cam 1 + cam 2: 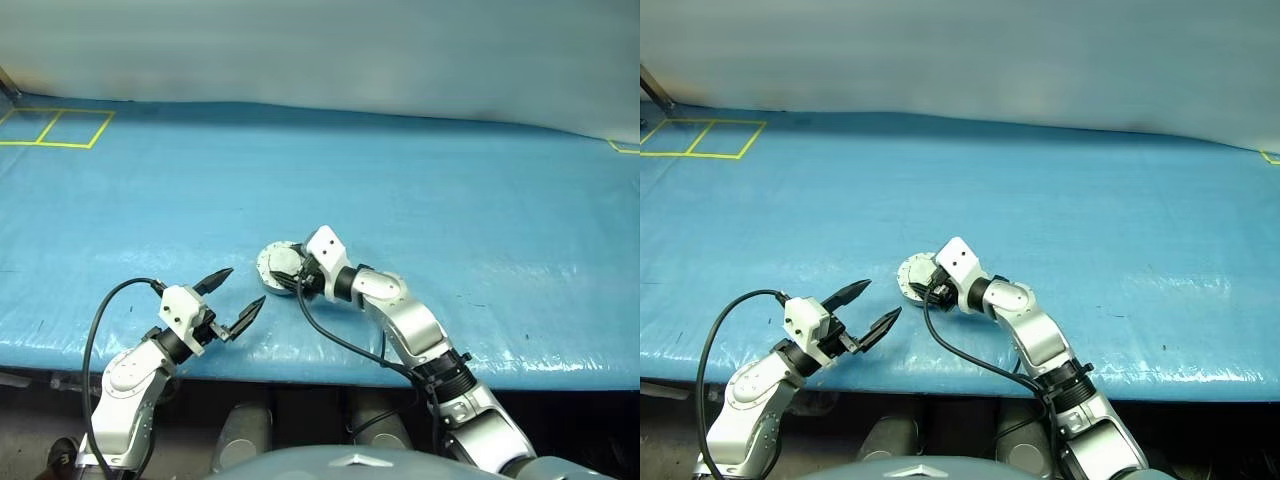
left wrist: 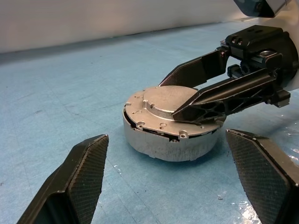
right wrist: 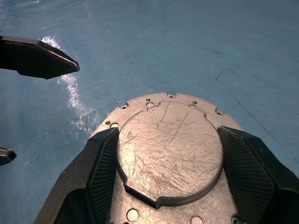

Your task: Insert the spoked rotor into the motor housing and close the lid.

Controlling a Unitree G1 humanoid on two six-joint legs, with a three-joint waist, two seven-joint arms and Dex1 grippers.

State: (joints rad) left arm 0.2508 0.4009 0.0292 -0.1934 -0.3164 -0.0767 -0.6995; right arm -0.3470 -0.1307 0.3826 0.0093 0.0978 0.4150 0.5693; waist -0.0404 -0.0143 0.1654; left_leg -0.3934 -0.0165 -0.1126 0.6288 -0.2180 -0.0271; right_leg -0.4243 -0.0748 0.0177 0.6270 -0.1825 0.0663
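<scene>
Lid (image 2: 164, 108) seated flat on motor housing (image 2: 170, 143), slightly askew.
It was straddled by the right gripper (image 3: 169, 175), fingers beside its raised centre; the left gripper (image 1: 236, 297) was held wide, empty.

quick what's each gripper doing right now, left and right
Left gripper: open, empty, hanging beside the motor housing.
Right gripper: fingers straddling the raised centre of the lid; grip cannot be told.

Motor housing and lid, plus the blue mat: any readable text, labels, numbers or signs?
None readable.
Round silver-grey metal lid: scratches and small holes, no lettering or numbers.
Shallow round silver-grey motor housing: bare side wall, no label.
Blue table mat: no words; yellow taped square outlines at the far left corner, another yellow corner mark at the far right.
</scene>
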